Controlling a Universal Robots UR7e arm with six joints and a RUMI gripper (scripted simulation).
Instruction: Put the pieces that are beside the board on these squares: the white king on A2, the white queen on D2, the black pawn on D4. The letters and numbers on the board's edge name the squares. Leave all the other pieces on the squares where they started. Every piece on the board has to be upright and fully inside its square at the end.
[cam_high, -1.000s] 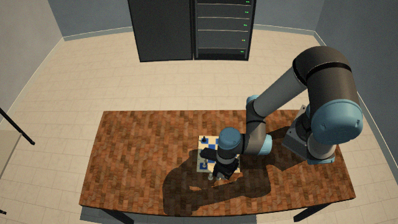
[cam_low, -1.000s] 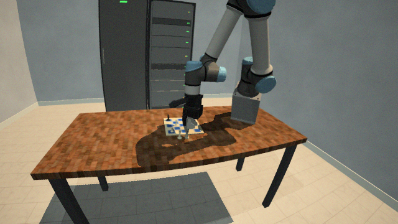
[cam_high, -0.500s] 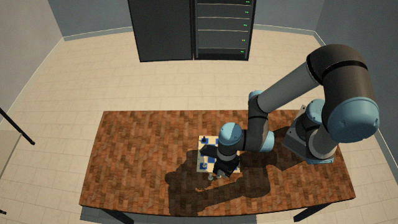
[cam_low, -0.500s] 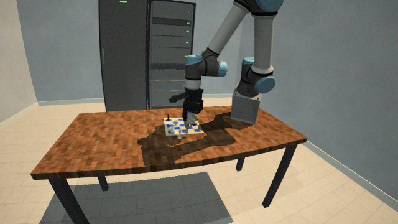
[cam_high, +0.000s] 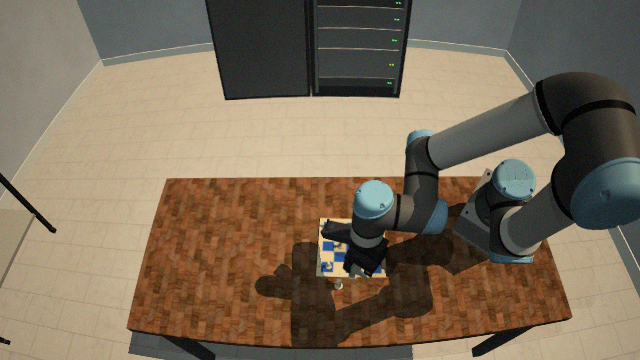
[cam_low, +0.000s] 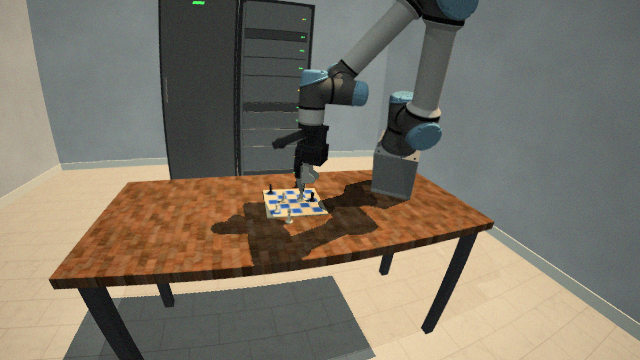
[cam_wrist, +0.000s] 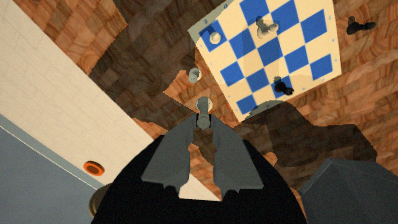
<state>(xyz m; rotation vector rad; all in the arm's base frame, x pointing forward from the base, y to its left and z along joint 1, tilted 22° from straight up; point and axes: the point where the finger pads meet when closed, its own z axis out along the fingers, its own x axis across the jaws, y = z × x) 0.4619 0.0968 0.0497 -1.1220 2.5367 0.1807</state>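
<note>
My gripper (cam_low: 302, 188) (cam_wrist: 203, 114) is shut on a white piece (cam_low: 301, 196) (cam_wrist: 203, 106), hanging upright; whether it is king or queen I cannot tell. In the top and exterior views it hides part of the board (cam_high: 320, 273) (cam_low: 270, 215) (cam_wrist: 240, 116). Another white piece (cam_high: 338, 284) (cam_low: 289, 217) (cam_wrist: 194, 75) stands beside the board's front edge. A black piece (cam_wrist: 360, 25), too small to name, is beside the board's back edge in the wrist view.
On the board are a white piece (cam_high: 327, 265) (cam_low: 277, 208) (cam_wrist: 214, 38) at a front corner, a white piece (cam_low: 283, 197) (cam_wrist: 265, 27) further in, a black piece (cam_low: 312, 196) (cam_wrist: 284, 87) on the right and a black piece (cam_low: 270, 189) at the back left corner.
</note>
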